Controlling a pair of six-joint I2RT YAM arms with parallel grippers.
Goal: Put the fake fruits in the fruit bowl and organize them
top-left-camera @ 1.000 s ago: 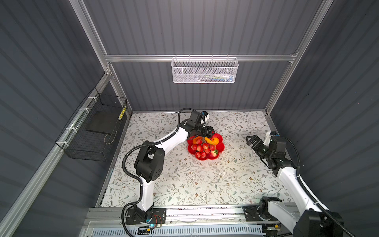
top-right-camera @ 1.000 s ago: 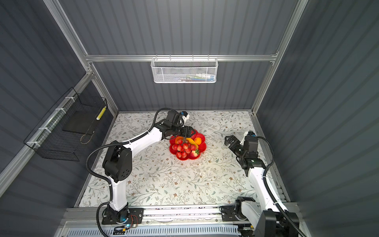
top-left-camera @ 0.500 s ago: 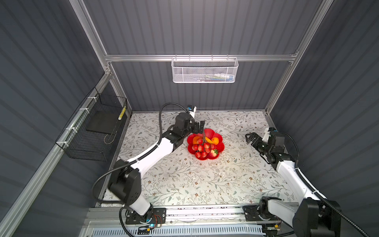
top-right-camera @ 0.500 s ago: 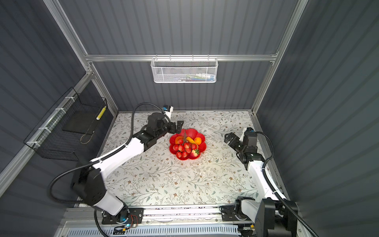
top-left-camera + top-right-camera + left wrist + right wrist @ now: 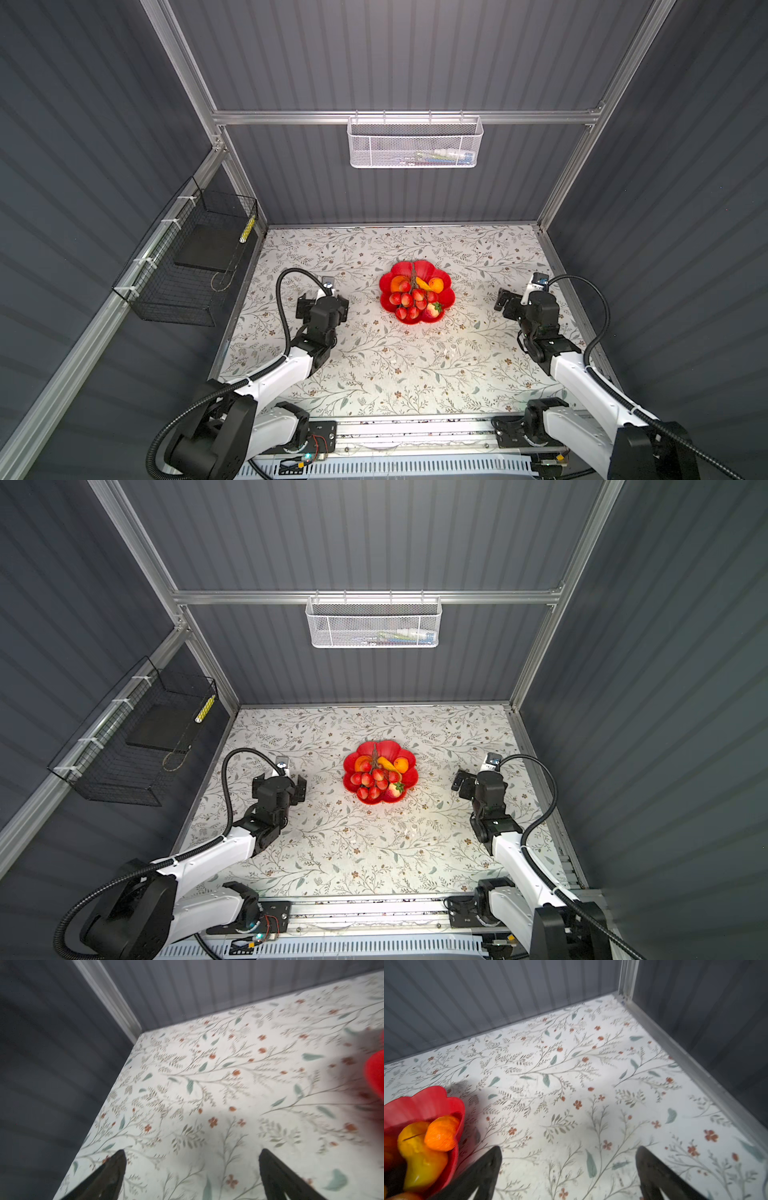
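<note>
Sitting near the middle of the floral tabletop (image 5: 386,357), the red scalloped fruit bowl (image 5: 434,269) already holds your fake fruits. Two orange round fruits (image 5: 398,284) lie toward its far side with the yellow-orange curved one (image 5: 422,283) between them. The bunch of red berries (image 5: 411,300) spreads across the centre, and the strawberry (image 5: 434,308) rests by the near right rim. Your left gripper (image 5: 323,300) hovers over bare table well to the left of the bowl, jaws spread wide with nothing between them, as its wrist view shows. Your right gripper (image 5: 508,302) hangs to the bowl's right, also wide apart and empty. Its wrist view catches the bowl's edge close beside one finger (image 5: 483,1167).
</note>
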